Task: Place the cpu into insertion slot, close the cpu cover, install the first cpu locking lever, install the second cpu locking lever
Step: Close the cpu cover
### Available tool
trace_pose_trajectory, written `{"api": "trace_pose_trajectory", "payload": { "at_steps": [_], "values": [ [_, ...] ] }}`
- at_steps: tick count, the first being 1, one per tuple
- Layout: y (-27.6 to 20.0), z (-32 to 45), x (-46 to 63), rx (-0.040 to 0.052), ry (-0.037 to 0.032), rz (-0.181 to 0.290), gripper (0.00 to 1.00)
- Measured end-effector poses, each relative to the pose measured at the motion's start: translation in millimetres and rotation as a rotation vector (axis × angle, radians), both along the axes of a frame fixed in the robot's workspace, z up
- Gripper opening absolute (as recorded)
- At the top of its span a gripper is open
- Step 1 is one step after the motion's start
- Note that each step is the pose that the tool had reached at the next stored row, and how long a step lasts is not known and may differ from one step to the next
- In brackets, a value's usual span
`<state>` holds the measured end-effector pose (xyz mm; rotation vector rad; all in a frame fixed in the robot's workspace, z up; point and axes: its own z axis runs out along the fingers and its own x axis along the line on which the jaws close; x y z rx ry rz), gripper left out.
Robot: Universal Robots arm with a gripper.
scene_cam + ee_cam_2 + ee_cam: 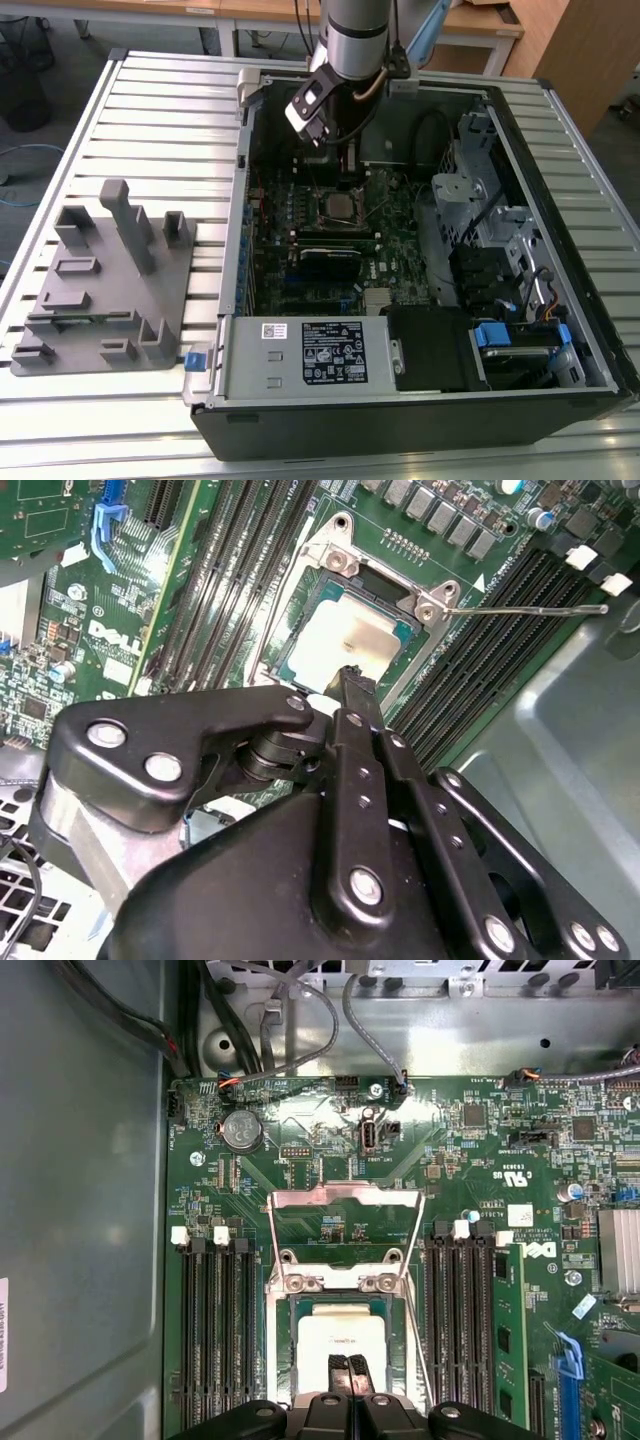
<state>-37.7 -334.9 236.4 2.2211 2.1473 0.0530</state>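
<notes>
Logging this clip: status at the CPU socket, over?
Gripper, fingers shut, over flat silver-grey square cpu. Cpu seated in silver-rimmed insertion slot. Silver frame cpu cover open.

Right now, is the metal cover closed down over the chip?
No, in the first wrist view the cover is swung open away from the chip, whose pale top lies bare.

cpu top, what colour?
Pale silver-grey; the cpu shows best in the first wrist view.
</notes>
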Motion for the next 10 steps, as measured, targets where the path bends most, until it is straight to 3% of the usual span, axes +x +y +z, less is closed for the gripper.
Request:
{"api": "trace_pose_trajectory", "payload": {
  "at_steps": [10],
  "values": [
    [0.1, 2.7, 0.0, 0.0005, -0.0002, 0.0, 0.11]
  ]
}}
